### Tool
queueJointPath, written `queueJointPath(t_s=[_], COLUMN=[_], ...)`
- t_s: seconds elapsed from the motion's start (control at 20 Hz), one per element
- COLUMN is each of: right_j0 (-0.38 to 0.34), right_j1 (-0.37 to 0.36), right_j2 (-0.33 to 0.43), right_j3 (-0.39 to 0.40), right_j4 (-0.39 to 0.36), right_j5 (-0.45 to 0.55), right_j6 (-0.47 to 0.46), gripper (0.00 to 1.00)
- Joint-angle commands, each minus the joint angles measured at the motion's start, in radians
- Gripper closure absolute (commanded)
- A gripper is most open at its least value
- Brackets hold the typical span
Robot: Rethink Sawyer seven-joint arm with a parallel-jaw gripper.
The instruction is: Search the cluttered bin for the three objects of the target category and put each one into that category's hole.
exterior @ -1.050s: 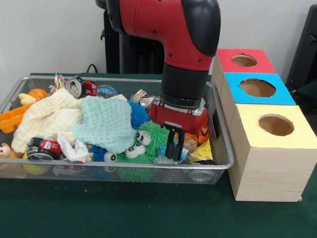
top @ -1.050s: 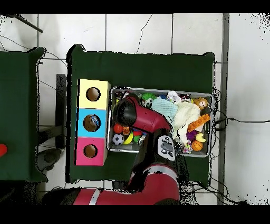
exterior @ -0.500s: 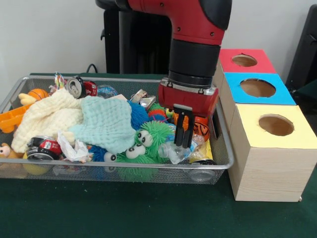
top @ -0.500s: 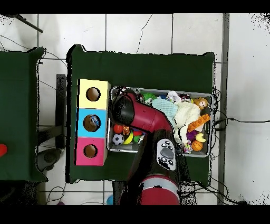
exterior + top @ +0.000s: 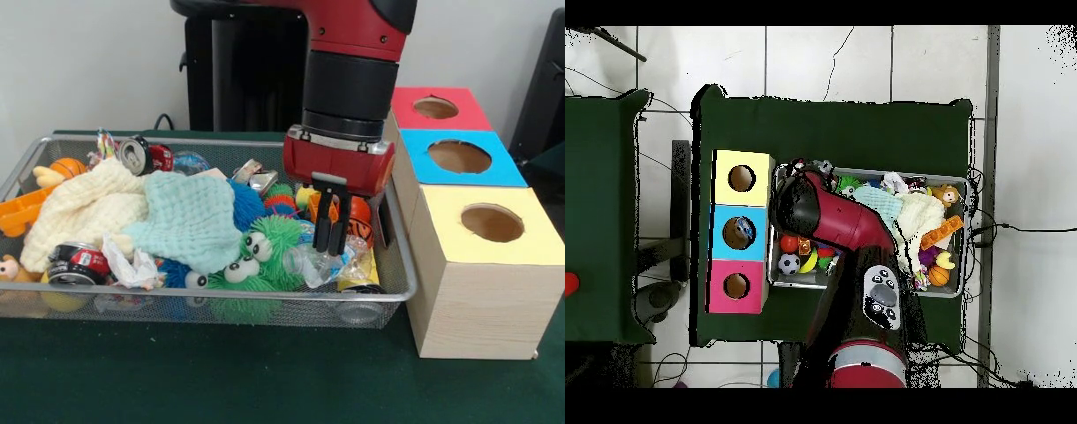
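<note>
At the left end of the wire mesh bin (image 5: 26, 163) you have an orange plastic toy (image 5: 19, 212) against the wall, with a small orange ball (image 5: 67, 167) just behind it. A cream waffle-knit cloth (image 5: 84, 210) is heaped beside them, and a crushed red and silver can (image 5: 78, 264) lies at its near edge, next to a scrap of crumpled white wrapper (image 5: 128, 261). A second crushed drink can (image 5: 141, 155) sits at the bin's far rim.

Moving toward the middle, a pale mint waffle-knit cloth (image 5: 194, 221) overlaps the cream one. A fuzzy blue toy (image 5: 247, 203) shows behind it, and a fuzzy green toy with googly eyes (image 5: 260, 252) sits in front.

Next you reach the black two-finger gripper (image 5: 329, 231) on the red and black arm. Its fingers are pressed close together, with a crumpled clear plastic bottle (image 5: 322, 262) just below their tips; the bottle lies in the clutter near the bin's right end. An orange and black striped ball (image 5: 357, 216) lies just behind the gripper.

Right of the bin, touching its wall, stands a row of three wooden boxes: the yellow-topped box (image 5: 488, 225) nearest, the blue-topped box (image 5: 459, 157) in the middle, the red-topped box (image 5: 435, 108) farthest, each with a round hole. In the overhead view the arm covers the bin's box-side end (image 5: 780, 175), so you cannot see the gripper there.
</note>
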Motion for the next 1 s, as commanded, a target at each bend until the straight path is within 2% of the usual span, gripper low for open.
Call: queueJointPath(t_s=[0.05,0.25,0.45,1.0], right_j0=[-0.006,-0.014,-0.016,-0.001], right_j1=[-0.018,-0.045,-0.058,-0.159], right_j2=[0.045,0.049,0.059,0.055], right_j3=[0.086,0.109,0.147,0.276], right_j4=[-0.010,-0.018,-0.025,-0.028], right_j5=[0.134,0.148,0.119,0.120], right_j6=[0.136,0.124,0.128,0.134], gripper=[1.00,1.00,1.00,1.00])
